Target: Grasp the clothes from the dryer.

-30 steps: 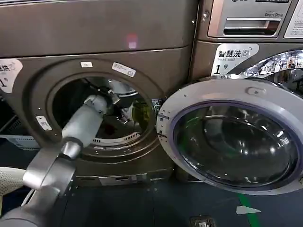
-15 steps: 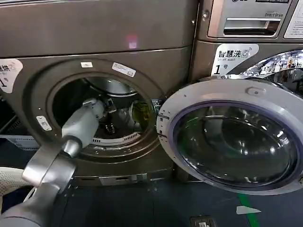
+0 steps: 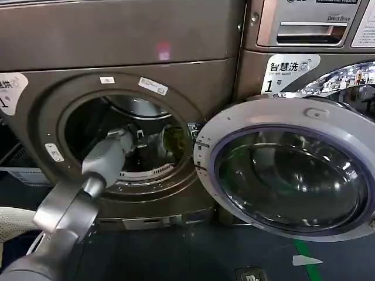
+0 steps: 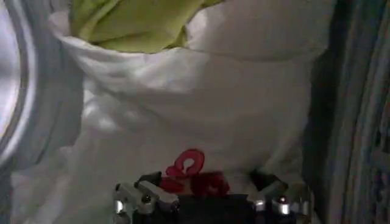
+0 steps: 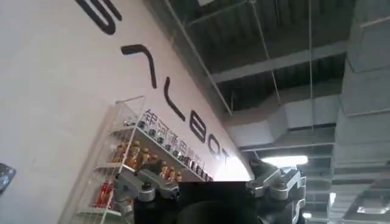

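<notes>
Grey metal fingertips of my left gripper (image 4: 210, 198) sit spread apart against the white cloth (image 4: 195, 109), one on either side of a red print (image 4: 192, 173); whether they already pinch fabric I cannot tell. That cloth lies heaped in the drum, its folds running mostly across in front of the gripper, with a yellow-green garment (image 4: 131, 21) bunched just beyond it. From the head camera my left arm (image 3: 102, 161) reaches through the dryer (image 3: 126, 41) opening, the round door (image 3: 287, 170) swung wide to the right. My right gripper (image 5: 210, 195) points up at a ceiling, fingers apart.
</notes>
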Robot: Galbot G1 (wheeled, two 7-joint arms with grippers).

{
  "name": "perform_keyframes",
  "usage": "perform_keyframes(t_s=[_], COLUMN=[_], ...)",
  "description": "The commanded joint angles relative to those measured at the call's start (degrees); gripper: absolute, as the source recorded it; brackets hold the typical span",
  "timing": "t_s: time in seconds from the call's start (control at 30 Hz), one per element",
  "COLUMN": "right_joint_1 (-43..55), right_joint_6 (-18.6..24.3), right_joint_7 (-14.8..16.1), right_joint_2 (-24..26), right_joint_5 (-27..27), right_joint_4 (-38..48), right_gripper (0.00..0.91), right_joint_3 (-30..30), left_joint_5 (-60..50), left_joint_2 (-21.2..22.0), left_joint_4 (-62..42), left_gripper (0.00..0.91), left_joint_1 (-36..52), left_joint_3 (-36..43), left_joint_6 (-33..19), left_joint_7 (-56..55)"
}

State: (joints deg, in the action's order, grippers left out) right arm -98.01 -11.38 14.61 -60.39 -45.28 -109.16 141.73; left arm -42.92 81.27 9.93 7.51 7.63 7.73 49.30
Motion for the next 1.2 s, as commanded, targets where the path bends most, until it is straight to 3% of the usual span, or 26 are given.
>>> perform_keyframes(t_s=[0.03,0.07,0.1,0.2,0.23,0.3,0.83,1.2], right_joint_1=[0.29,0.38,0.46,0.59,0.61,0.64,0.62,1.22], right_joint_6=[0.1,0.09,0.09,0.11,0.12,0.15,0.34,0.25], right_joint_7=[0.02,0.03,0.03,0.02,0.02,0.03,0.03,-0.1], right_joint_2=[-0.08,-0.11,-0.14,-0.24,-0.25,-0.25,0.0,-0.09], right_joint_5=[0.07,0.07,0.07,0.12,0.13,0.15,0.17,0.17], right_joint_4=[-0.2,-0.28,-0.37,-0.29,-0.27,-0.2,0.18,-0.26], right_gripper=[0.907,0.907,0.907,0.907,0.907,0.907,0.907,0.907], right_joint_3=[-0.55,-0.65,-0.8,-1.03,-1.08,-1.14,-1.24,-2.19], left_joint_5=[-1.38,-1.36,-1.36,-1.24,-1.19,-1.07,2.7,16.94], left_joint_2=[0.0,-0.04,-0.05,-0.14,-0.14,-0.14,0.04,-2.28], left_joint_4=[-0.7,-0.72,-0.83,-0.68,-0.67,-0.65,0.51,11.19], left_gripper=[0.842,0.705,0.421,0.068,0.034,0.0,0.0,0.0], left_joint_1=[-0.87,-0.86,-0.82,-0.87,-0.86,-0.81,-0.43,-4.25], left_joint_3=[-0.52,-0.54,-0.54,-0.61,-0.7,-0.73,-4.18,-12.33], left_joint_6=[-0.19,-0.13,-0.18,-0.39,-0.21,-0.07,2.24,7.42], left_joint_7=[-0.64,-0.66,-0.6,-0.68,-0.92,-1.13,-0.81,-7.42])
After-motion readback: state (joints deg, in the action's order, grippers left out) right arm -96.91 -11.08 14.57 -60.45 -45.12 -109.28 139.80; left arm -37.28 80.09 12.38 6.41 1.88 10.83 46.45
